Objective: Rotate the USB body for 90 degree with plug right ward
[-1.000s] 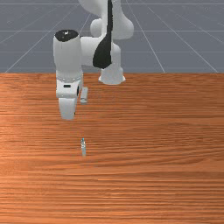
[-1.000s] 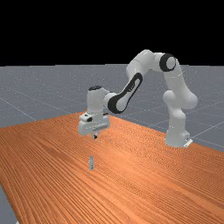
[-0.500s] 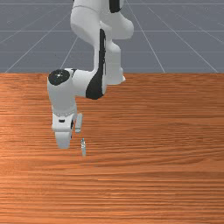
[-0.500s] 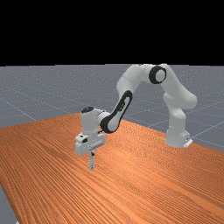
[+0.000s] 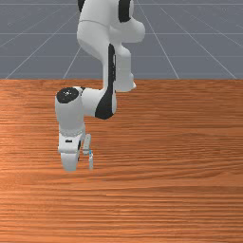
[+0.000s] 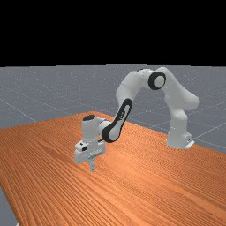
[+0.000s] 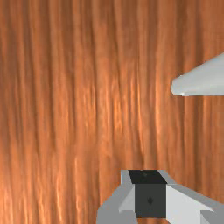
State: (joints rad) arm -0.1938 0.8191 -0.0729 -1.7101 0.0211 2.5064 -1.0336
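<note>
The slim, pale grey USB body (image 5: pixel 91 162), with a touch of blue at one end, is on the orange-brown wooden counter (image 5: pixel 166 166); it is too small in the front view to make out which end is the plug. In the far view it reads as upright, its upper part running up against the underside of the white-and-grey gripper, the tool (image 6: pixel 89 153), so their outlines are hard to separate. The wrist view shows one tapering, rounded end of it, the rest cut off by the picture's edge, well to one side of the tool (image 7: pixel 150 192) and apart from it. How far open the tool is cannot be told, and nothing is seen in its hold. The white Panda arm (image 6: pixel 125 112) reaches over from the far view's right; in the front view the hand's bulk hides the tool's tip.
</note>
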